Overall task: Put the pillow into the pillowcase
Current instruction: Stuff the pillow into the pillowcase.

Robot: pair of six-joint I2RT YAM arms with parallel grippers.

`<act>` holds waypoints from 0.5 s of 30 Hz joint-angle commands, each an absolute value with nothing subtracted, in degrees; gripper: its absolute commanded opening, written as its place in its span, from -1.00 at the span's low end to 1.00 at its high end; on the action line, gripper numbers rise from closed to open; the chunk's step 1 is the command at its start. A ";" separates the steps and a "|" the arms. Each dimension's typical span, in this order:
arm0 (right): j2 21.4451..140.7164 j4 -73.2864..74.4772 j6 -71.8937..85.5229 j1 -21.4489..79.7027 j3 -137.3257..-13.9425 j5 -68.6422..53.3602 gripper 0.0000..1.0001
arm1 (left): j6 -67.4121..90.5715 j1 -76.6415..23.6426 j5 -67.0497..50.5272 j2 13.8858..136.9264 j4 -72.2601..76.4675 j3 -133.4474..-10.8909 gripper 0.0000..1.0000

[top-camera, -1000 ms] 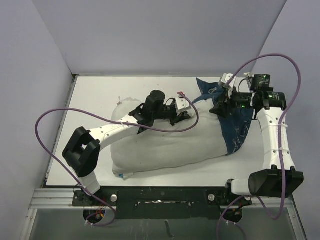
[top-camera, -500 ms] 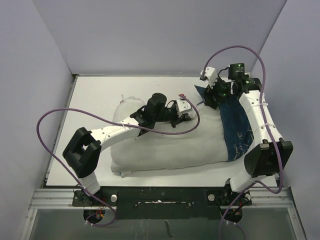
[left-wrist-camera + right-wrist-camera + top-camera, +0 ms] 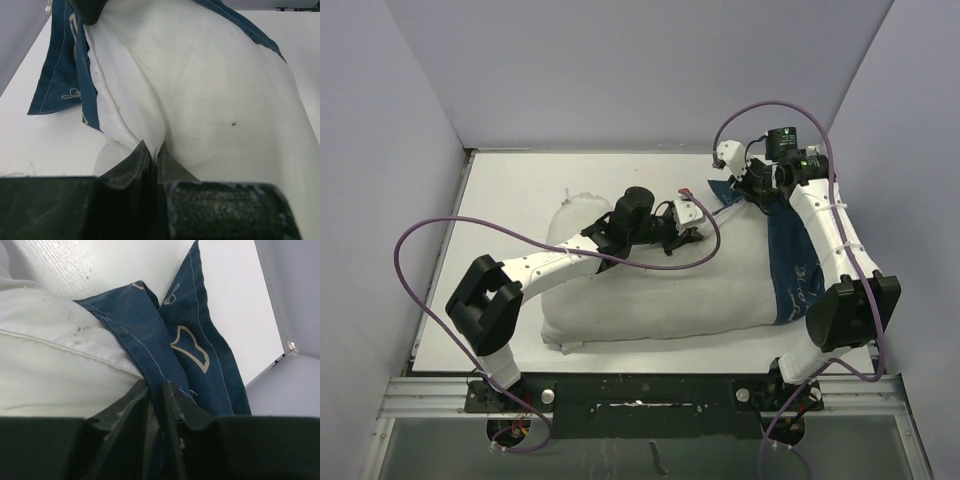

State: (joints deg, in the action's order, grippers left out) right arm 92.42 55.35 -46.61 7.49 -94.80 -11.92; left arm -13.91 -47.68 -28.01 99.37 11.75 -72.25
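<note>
Pillow (image 3: 650, 290) is laid across the table (image 3: 510, 200), right end sheathed in pillowcase (image 3: 798, 262), bare tabletop beyond its far edge; seen only in wrist views, it is pinched by left gripper (image 3: 151, 151), case hem clamped by right gripper (image 3: 156, 386).

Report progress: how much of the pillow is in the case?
Early stage. Done: the pillowcase covers only the right end of the pillow. In hand: the left gripper pinches a fold of pillow fabric, and the right gripper is closed on the pillowcase hem at its far corner. Left: most of the pillow lies bare on the table; the case must be drawn over it.
</note>
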 commanded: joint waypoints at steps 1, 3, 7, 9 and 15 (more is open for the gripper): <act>93.84 51.11 -48.59 8.40 -97.98 -5.34 -0.72 | -13.35 -48.51 -30.10 96.17 11.94 -73.64 -1.00; 95.09 51.27 -48.69 8.78 -99.28 -4.77 -0.90 | -13.52 -48.50 -29.87 96.00 11.83 -73.59 -1.00; 96.38 52.79 -47.91 9.16 -101.56 -7.00 -1.00 | -13.55 -48.52 -29.25 95.46 12.18 -72.94 -1.00; 96.59 54.34 -45.20 9.45 -103.89 -11.69 -1.00 | -13.48 -48.39 -29.16 95.45 12.56 -72.78 -1.00; 98.12 56.95 -29.56 12.77 -114.09 -40.01 -1.00 | -11.51 -45.84 -32.02 96.56 15.64 -74.95 -1.00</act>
State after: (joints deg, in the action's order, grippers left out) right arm 99.85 59.46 -40.25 9.50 -107.37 -19.92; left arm -13.74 -47.20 -27.59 99.37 12.08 -72.25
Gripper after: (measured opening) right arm 0.027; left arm 0.028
